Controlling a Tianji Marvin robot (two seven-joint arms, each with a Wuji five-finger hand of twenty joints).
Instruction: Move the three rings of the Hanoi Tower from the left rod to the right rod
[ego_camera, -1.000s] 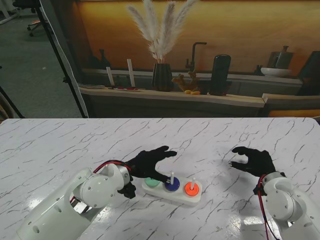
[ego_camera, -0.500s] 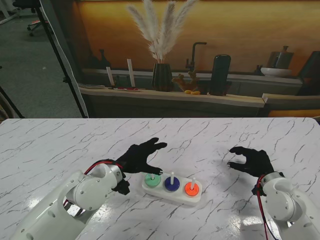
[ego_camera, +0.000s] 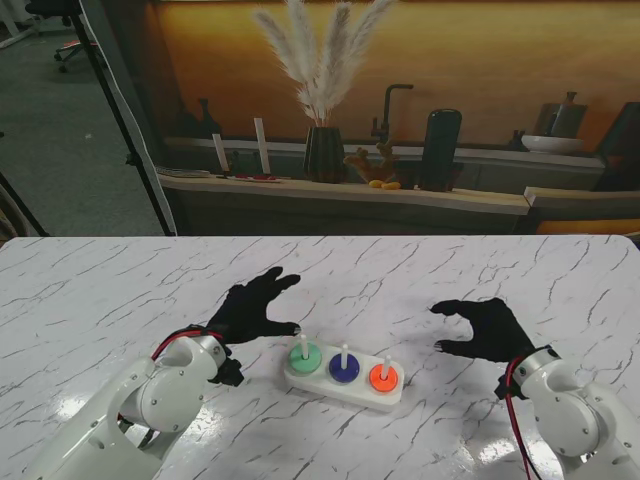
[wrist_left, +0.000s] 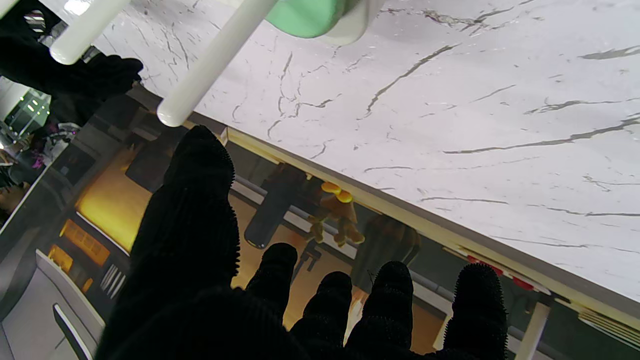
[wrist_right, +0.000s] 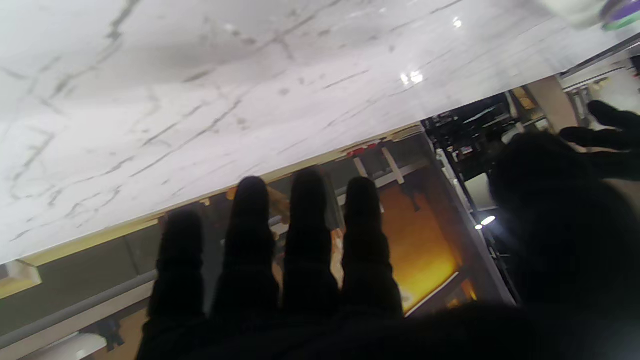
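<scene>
The white Hanoi base (ego_camera: 345, 387) lies near me at the table's middle with three white rods. A green ring (ego_camera: 303, 357) sits on the left rod, a blue ring (ego_camera: 343, 368) on the middle rod, an orange ring (ego_camera: 383, 377) on the right rod. My left hand (ego_camera: 250, 310), black-gloved, hovers just left of the green ring, fingers spread and holding nothing. My right hand (ego_camera: 480, 330) hangs open to the right of the base, fingers curved. The left wrist view shows the green ring (wrist_left: 305, 17), a rod (wrist_left: 215, 60) and empty fingers (wrist_left: 195, 210). Black-gloved fingers (wrist_right: 305, 235) fill the right wrist view.
The marble table (ego_camera: 120, 290) spreads to both sides and beyond the base. Past its far edge runs a counter with a dark vase of pampas grass (ego_camera: 322, 150), a tap and a black bottle (ego_camera: 440, 148).
My left hand has drawn back leftward off the base, uncovering the green ring on the left rod. My right hand has shifted left toward the base.
</scene>
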